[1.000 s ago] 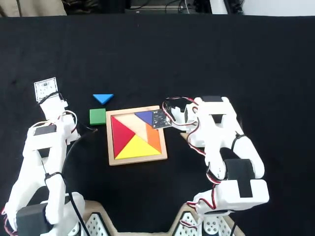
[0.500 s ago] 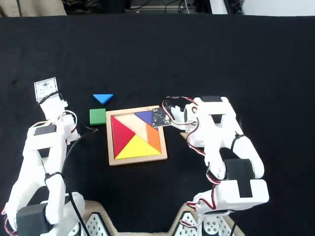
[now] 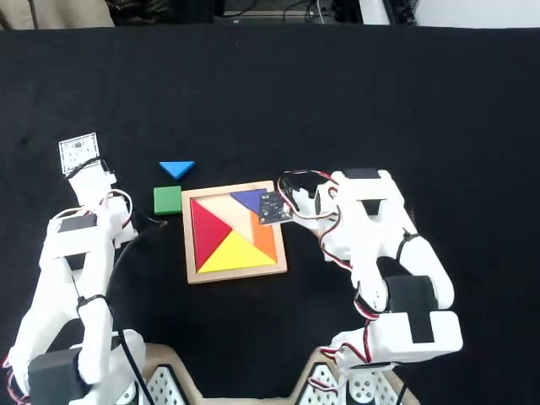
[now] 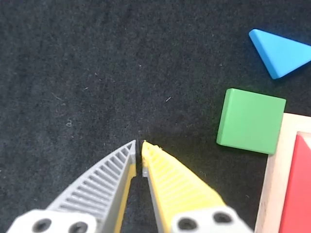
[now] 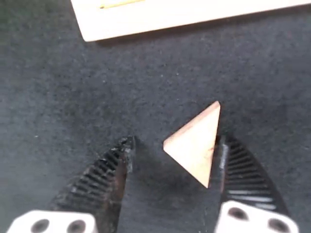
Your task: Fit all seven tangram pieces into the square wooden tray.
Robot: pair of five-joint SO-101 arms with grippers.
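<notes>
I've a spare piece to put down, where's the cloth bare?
Bare: the wide black cloth beyond the blue triangle and wooden tray, and the strip between tray and arm bases. Crowded: the tray's left, with green square and left pincer; its right, where the right pincer straddles a wooden triangle.

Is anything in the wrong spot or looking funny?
Nothing looks broken, but three pieces lie on the black cloth outside the wooden tray: the green square and blue triangle near one corner of it, and a pale triangle between the right gripper's open fingers.
</notes>
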